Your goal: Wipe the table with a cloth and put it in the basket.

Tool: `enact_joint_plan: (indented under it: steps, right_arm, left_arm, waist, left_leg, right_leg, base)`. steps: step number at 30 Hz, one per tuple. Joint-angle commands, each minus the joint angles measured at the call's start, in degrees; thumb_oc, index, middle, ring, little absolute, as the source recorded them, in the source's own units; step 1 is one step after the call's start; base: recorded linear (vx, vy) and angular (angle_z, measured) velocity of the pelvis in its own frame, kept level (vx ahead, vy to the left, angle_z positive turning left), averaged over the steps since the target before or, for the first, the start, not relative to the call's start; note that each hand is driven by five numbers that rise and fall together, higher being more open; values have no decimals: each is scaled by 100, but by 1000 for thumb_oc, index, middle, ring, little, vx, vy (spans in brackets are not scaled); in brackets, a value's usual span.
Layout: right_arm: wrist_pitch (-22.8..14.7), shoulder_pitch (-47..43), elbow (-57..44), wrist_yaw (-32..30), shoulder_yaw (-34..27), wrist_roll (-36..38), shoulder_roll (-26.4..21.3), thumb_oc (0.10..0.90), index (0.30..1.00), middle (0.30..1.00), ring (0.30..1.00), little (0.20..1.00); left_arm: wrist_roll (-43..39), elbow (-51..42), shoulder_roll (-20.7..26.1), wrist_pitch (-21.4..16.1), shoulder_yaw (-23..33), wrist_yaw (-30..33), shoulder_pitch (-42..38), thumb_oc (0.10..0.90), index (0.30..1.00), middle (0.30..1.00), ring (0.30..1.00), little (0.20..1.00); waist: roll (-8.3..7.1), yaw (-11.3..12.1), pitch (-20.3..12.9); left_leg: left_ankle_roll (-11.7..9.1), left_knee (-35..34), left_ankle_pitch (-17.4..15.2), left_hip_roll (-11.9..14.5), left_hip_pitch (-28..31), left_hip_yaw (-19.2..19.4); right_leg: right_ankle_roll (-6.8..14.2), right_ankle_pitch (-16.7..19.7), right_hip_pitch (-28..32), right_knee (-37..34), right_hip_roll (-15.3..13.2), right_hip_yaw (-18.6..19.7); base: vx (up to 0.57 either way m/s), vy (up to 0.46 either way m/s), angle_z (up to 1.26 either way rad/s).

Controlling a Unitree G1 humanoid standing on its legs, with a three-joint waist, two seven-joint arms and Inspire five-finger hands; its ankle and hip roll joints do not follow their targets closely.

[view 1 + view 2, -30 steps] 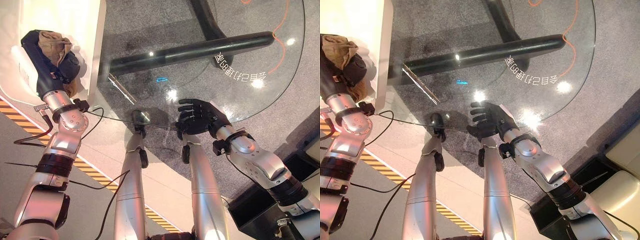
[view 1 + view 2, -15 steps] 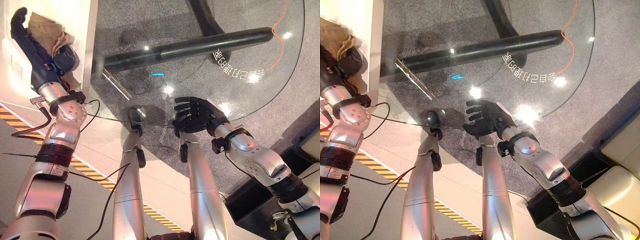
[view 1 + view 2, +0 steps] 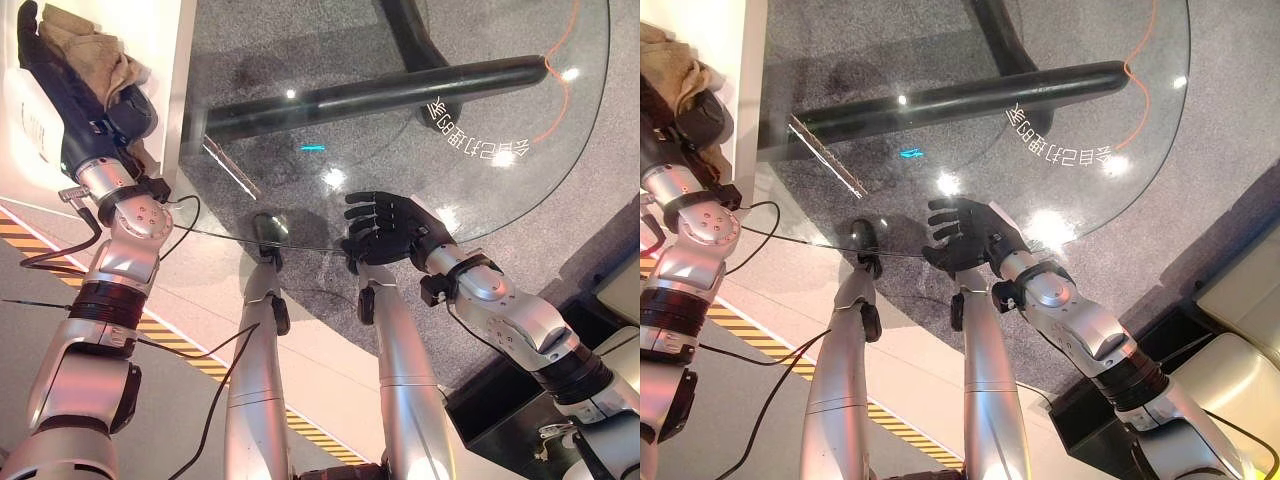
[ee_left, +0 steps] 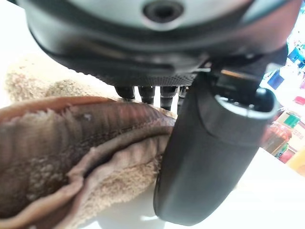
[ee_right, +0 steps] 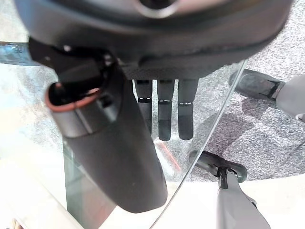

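A crumpled tan cloth lies against the palm of my left hand, held over the white basket on the left part of the table. That hand's fingers stretch straight past the cloth, and in the left wrist view the cloth rests loosely between fingers and thumb. My right hand is open, palm down with fingers spread, over the near edge of the round glass table. In the right wrist view its fingers point straight over the glass.
A black bar of the table's base shows through the glass. Yellow-and-black striped tape runs across the floor at the left. A pale cushioned seat stands at the right, and an orange line runs across the glass tabletop.
My left hand's fingers, curled round the cloth a second ago, have straightened, and the hand has moved further over the basket. The right hand has barely moved.
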Motion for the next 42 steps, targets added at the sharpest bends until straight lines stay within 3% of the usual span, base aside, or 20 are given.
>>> enact_joint_plan:
  steps: [1, 10, 11, 13, 14, 16, 23, 28, 35, 42]
  right_arm:
    - [-12, 412, -227, 1, -29, -1, 179, 800, 900, 900, 900, 900]
    - [-36, 1104, -650, 120, -312, -351, 325, 800, 900, 900, 900, 900]
    - [-50, 1154, -749, 125, -399, -420, 349, 800, 900, 900, 900, 900]
    - [-43, 1287, -791, 125, -397, -452, 381, 800, 900, 900, 900, 900]
    - [-87, 1369, -848, 141, -450, -558, 411, 800, 900, 900, 900, 900]
    - [-113, 1500, -898, 158, -484, -633, 457, 800, 900, 900, 900, 900]
    - [-378, 2038, -915, 301, -690, -869, 546, 800, 900, 900, 900, 900]
    - [-608, 2486, -712, 374, -799, -1178, 634, 800, 900, 900, 900, 900]
    - [-1058, 3067, -19, 607, -977, -1301, 807, 800, 900, 900, 900, 900]
    - [-1371, 3205, 1067, 562, -955, -1564, 1158, 800, 900, 900, 900, 900]
  left_arm:
    - [494, -150, 459, -429, 416, 249, 114, 800, 900, 900, 900, 900]
    - [893, -966, 612, -414, 932, 108, 996, 800, 900, 900, 900, 900]
    - [916, -1162, 637, -428, 1098, 101, 1139, 800, 900, 900, 900, 900]
    - [934, -1264, 633, -452, 1177, 85, 1348, 800, 900, 900, 900, 900]
    - [877, -1434, 648, -495, 1324, 81, 1511, 800, 900, 900, 900, 900]
    - [848, -1599, 633, -532, 1431, 52, 1726, 800, 900, 900, 900, 900]
    - [654, -2101, 520, -749, 1720, -646, 2515, 800, 900, 900, 900, 900]
    - [353, -2379, 149, -972, 1750, -1169, 3266, 800, 900, 900, 900, 900]
    - [-465, -2656, -563, -829, 1415, -2134, 4305, 800, 900, 900, 900, 900]
    - [-1210, -1938, -1163, -727, 867, -2543, 4740, 800, 900, 900, 900, 900]
  waist:
    - [-63, 75, -132]
    - [2, 145, -132]
    - [-3, 144, -132]
    - [11, 174, -132]
    - [14, 189, -132]
    - [19, 207, -132]
    - [44, 288, -132]
    - [65, 356, -132]
    - [70, 470, -132]
    - [83, 537, -133]
  left_leg:
    - [81, 463, -873, -457, 288, 431]
    - [117, 291, -920, -497, 872, 417]
    - [157, 201, -739, -520, 816, 472]
    - [126, 205, -899, -523, 1064, 411]
    - [152, 104, -732, -537, 1069, 474]
    - [143, 27, -719, -549, 1246, 472]
    - [103, -267, -650, -585, 1950, 441]
    - [83, -474, -608, -605, 2483, 359]
    - [50, -717, -580, -616, 3389, 194]
    - [-6, -1022, -487, -561, 4279, 57]
  right_leg:
    - [154, 450, 297, -864, 303, -185]
    - [146, 347, 814, -980, 282, -204]
    - [112, 495, 760, -1062, 239, -244]
    - [146, 322, 993, -1011, 249, -245]
    - [109, 438, 1015, -1097, 206, -305]
    - [114, 410, 1183, -1113, 200, -331]
    - [136, 336, 1921, -1273, 171, -442]
    - [141, 269, 2475, -1418, 162, -498]
    - [98, 96, 3451, -1577, 189, -594]
    - [52, 9, 4418, -1780, 229, -642]
  base:
    - [-6, -43, 1]
    - [-15, -48, 1]
    - [-44, -85, 2]
    - [-42, -66, 5]
    - [-108, -86, 8]
    - [-80, -94, 7]
    - [-49, -114, 3]
    - [-41, -118, -1]
    - [-37, -130, 0]
    - [-19, -114, 1]
